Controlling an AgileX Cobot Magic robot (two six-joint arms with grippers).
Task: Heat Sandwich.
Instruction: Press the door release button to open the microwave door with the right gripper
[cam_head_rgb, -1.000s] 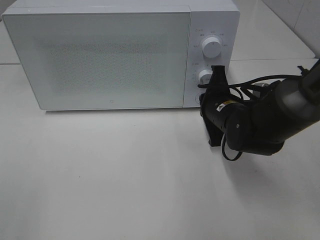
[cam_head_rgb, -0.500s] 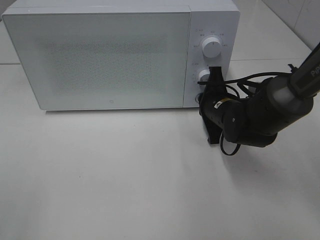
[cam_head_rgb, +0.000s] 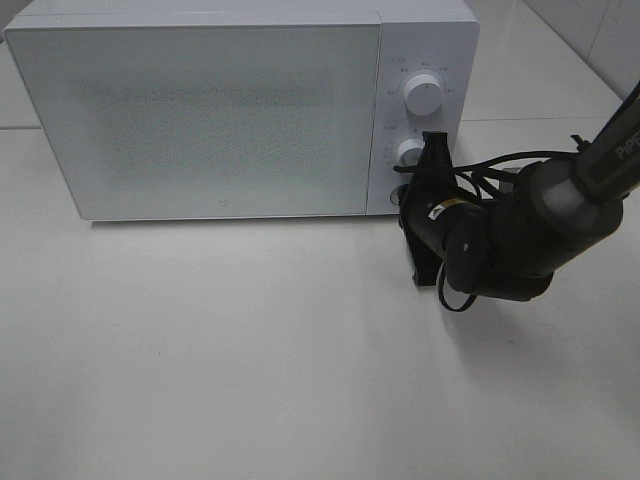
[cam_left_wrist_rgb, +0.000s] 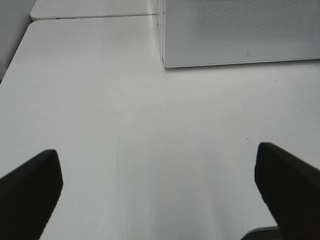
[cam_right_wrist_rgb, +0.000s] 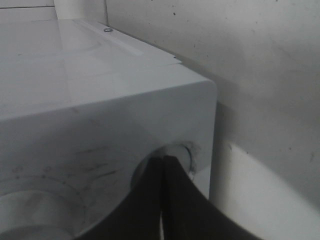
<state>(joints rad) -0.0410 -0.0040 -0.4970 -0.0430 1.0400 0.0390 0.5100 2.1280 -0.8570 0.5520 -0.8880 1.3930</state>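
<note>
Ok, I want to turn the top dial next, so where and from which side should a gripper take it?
Pinch the top dial across its round rim, coming straight at the microwave's front panel: it stands out from that upright face, so only its sides give purchase. The right gripper is shut and would have to open first.

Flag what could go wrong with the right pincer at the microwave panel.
1. The shut right pincer points its narrow tips at the round button; an off-centre push may skid onto the panel.
2. Nothing braces the microwave; the left pincer hangs open over the table, so a push could shove it back.
3. The cable loops near the lower knob and might snag it.
</note>
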